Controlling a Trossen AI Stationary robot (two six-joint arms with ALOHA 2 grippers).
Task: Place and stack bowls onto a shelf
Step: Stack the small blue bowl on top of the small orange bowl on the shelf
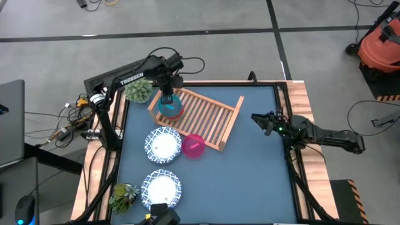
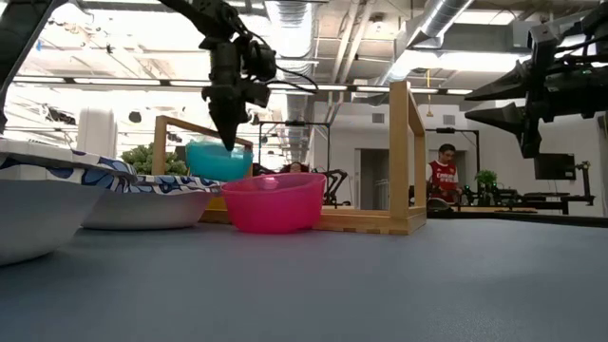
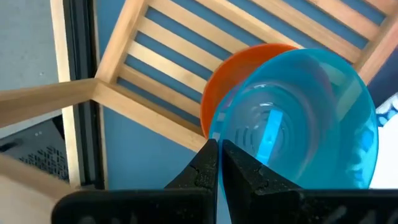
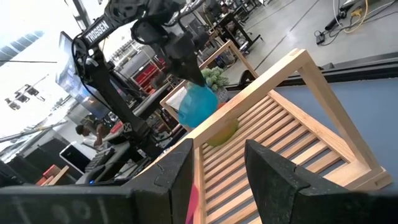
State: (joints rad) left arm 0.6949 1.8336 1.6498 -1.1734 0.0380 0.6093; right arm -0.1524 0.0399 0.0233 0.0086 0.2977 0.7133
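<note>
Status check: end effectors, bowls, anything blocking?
Left end effector shut on teal bowl, over the shelf. Right end effector open, waiting. Nothing blocking.

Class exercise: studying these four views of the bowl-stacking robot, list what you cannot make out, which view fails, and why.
- Orange bowl under the teal bowl: mostly covered in the left wrist view; only a thin rim seen in the high view.
- Whether the left gripper, fingers shut, pinches the teal bowl's rim: contact cut off by its own fingers.
- Near white bowl: cut by the low view's edge.
- Yellow-green object behind the shelf rail: blurred, right wrist view.
</note>
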